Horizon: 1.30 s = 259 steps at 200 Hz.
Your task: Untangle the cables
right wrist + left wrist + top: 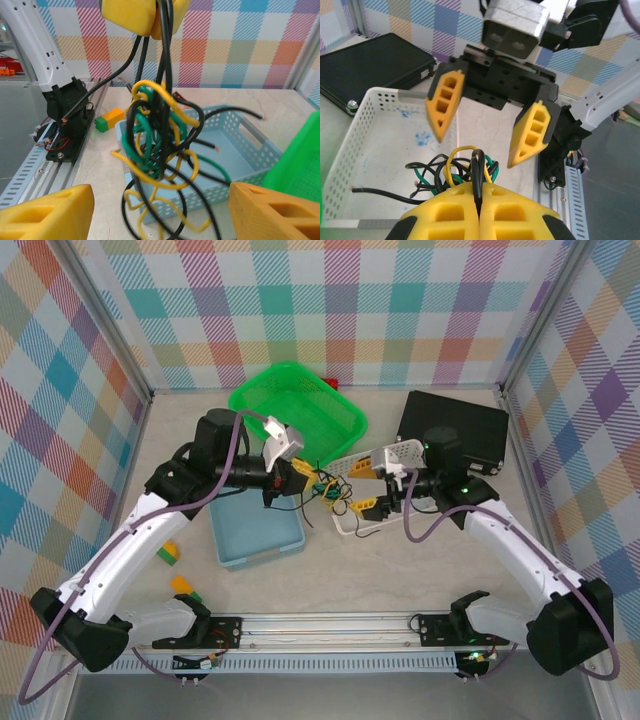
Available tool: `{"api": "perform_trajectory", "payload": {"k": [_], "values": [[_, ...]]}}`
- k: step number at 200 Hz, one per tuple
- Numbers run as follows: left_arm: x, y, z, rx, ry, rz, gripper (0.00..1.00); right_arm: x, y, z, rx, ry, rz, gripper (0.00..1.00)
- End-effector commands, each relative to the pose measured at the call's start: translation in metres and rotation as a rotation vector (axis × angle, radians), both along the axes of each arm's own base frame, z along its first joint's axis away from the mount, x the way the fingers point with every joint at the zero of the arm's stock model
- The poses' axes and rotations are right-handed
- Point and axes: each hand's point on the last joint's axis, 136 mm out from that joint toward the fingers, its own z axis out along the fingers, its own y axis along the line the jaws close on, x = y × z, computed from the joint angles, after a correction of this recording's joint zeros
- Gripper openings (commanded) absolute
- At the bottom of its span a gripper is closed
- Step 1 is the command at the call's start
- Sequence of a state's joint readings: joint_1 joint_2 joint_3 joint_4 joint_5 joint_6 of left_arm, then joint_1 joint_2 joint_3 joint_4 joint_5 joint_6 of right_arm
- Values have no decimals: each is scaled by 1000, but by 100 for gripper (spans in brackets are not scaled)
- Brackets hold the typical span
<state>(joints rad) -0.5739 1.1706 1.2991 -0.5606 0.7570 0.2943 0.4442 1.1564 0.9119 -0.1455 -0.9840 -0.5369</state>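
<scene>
Left jaws: pressed together on the upper strands of the cables (160,135), holding the knot up in the air.
Right jaws: spread wide apart and holding nothing. Their yellow fingers (47,212) face the knot from the opposite side, not touching it.
Cables: black, yellow and green wires in one loose tangle, hanging below the left jaws with the ends trailing down.
Beneath: a light-blue basket (260,558) on the left arm's side and a white perforated basket (405,452) on the right arm's side, both on the pale counter (400,580).
Farther back: a green basket (330,410) and a black case (455,420).
</scene>
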Motion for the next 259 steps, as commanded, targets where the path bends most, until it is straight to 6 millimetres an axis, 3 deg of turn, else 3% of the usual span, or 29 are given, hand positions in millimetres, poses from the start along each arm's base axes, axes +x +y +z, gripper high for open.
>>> {"api": "perform_trajectory", "payload": {"k": [1,39,75,122,147,199,232,259], "values": [[-20,3,22,-35,-68,-71,0,-2,12,11,28,-91,49,71],[-24,6,21,-29,-81,-71,0,-9,28,7,28,-88,88,70],[-20,6,18,-22,-86,-60,0,-14,35,4,40,-69,104,57],[-18,6,17,-27,-97,-47,0,-12,40,9,92,-53,70,57],[-16,8,17,-27,-111,-30,0,-13,43,7,95,-31,70,47],[-6,10,9,-16,-91,43,0,-4,42,10,147,-19,-9,0],[2,14,7,2,-89,91,2,-4,37,5,149,-11,-57,0],[5,19,6,13,-115,128,20,2,34,9,194,45,-116,0]]}}
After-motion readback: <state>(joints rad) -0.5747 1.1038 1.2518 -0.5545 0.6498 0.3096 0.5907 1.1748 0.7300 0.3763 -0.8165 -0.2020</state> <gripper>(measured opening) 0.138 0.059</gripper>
